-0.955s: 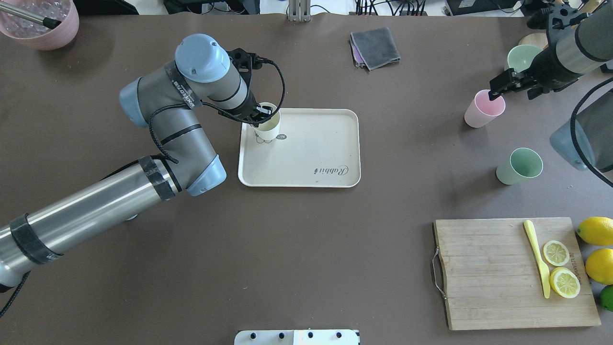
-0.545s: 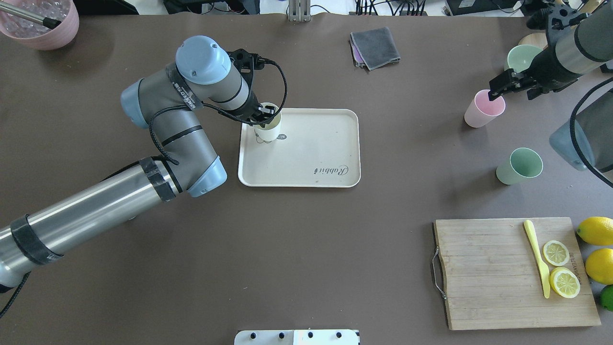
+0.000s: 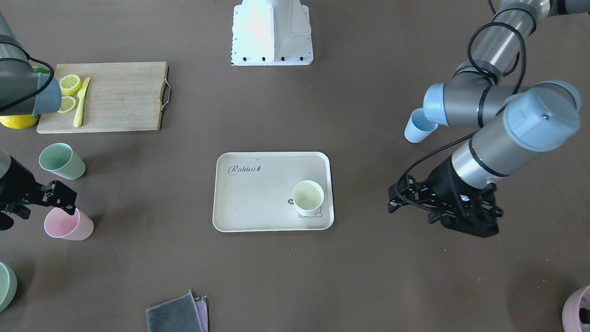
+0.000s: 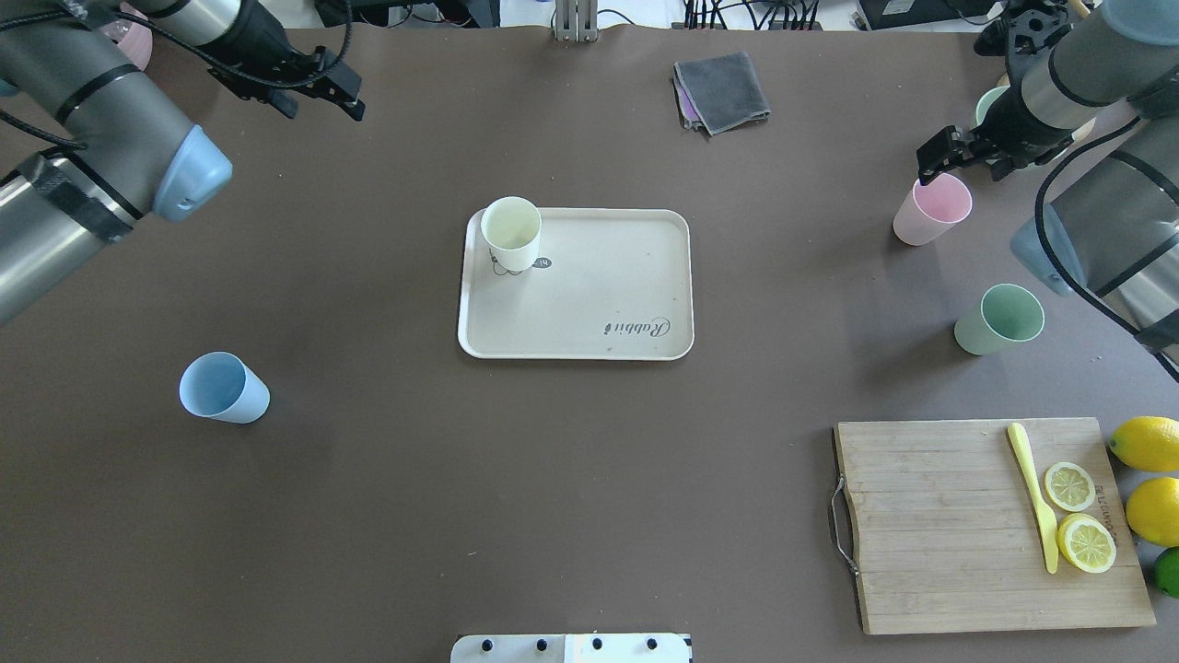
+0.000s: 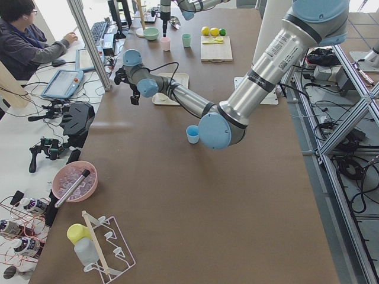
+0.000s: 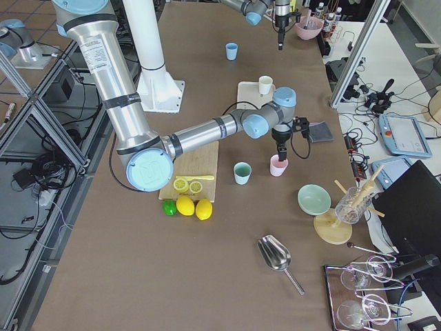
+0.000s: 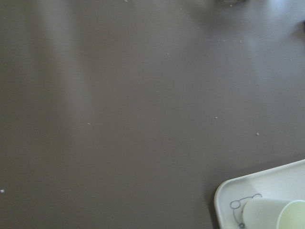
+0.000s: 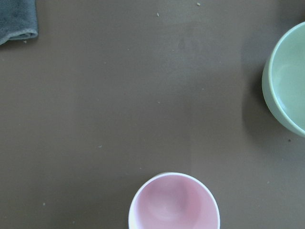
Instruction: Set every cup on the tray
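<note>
The yellow cup (image 4: 511,232) stands in a corner of the tray (image 4: 589,308). The pink cup (image 4: 930,209), mint cup (image 4: 999,319) and blue cup (image 4: 223,388) sit on the table (image 4: 553,516). The left gripper (image 4: 322,106) hangs spread and empty. The right gripper (image 4: 932,166) hovers above the pink cup's rim, and its jaws stand wide open.

I read the yellow cup (image 4: 511,232) and tray (image 4: 589,295) as matt plastic; the board (image 4: 930,525) at four o'clock was grainy wood, the cloth (image 4: 723,87) at one soft.
</note>
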